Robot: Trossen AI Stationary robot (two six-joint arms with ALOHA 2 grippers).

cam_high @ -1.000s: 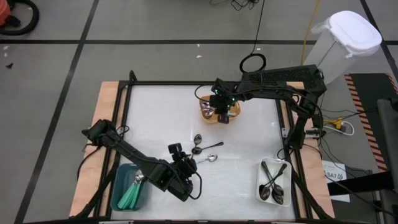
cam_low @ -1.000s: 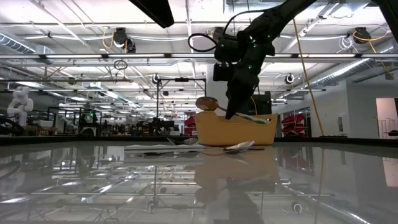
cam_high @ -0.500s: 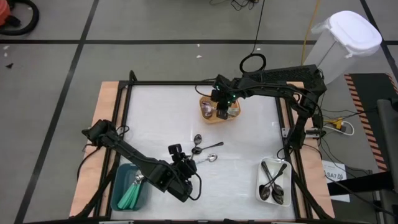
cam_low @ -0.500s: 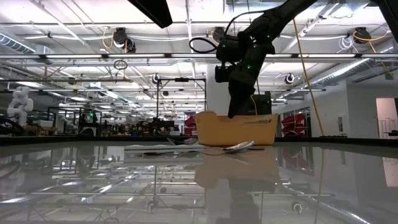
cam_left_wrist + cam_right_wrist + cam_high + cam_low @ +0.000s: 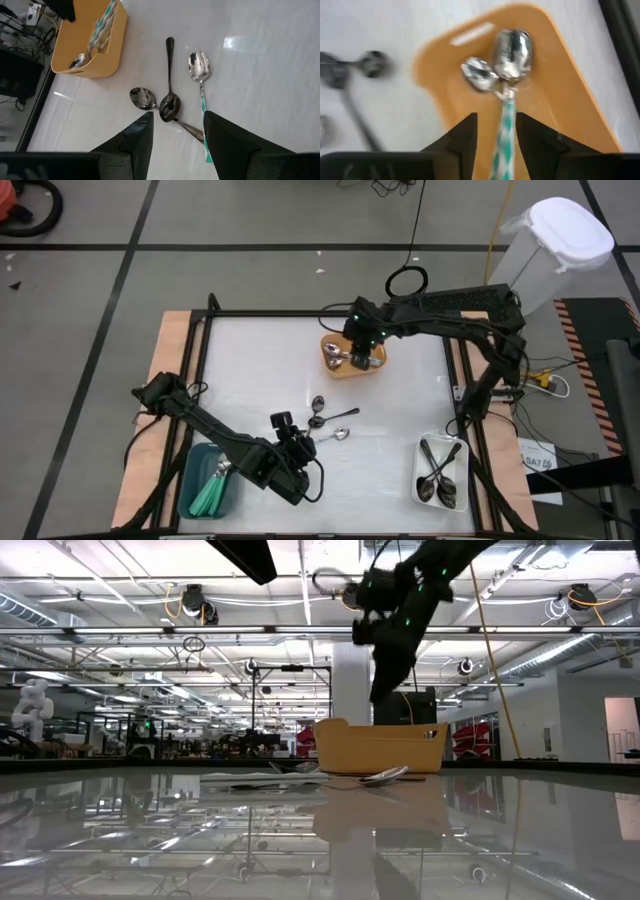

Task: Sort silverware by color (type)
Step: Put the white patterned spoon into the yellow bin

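Observation:
My right gripper [image 5: 362,356] [image 5: 496,135] hangs open above the orange tray [image 5: 338,368] at the table's far middle. Inside the tray lie a teal-handled spoon [image 5: 512,50] and another silver spoon bowl [image 5: 479,74]. The teal handle shows between my fingers but lies lower, in the tray. My left gripper [image 5: 303,443] [image 5: 177,135] stands open over three spoons lying flat on the table's middle: two dark ones [image 5: 169,102] and a teal-handled one [image 5: 200,65].
A teal tray [image 5: 192,470] with teal-handled spoons sits at the near left. A white tray [image 5: 422,465] with black spoons sits at the near right. A raised black frame [image 5: 300,314] edges the white tabletop, with bare surface between the trays.
My right gripper held a spoon tilted over the orange tray, then let it go. The spoon has dropped into the tray. The gripper has since risen well above the tray's rim and rolled a little.

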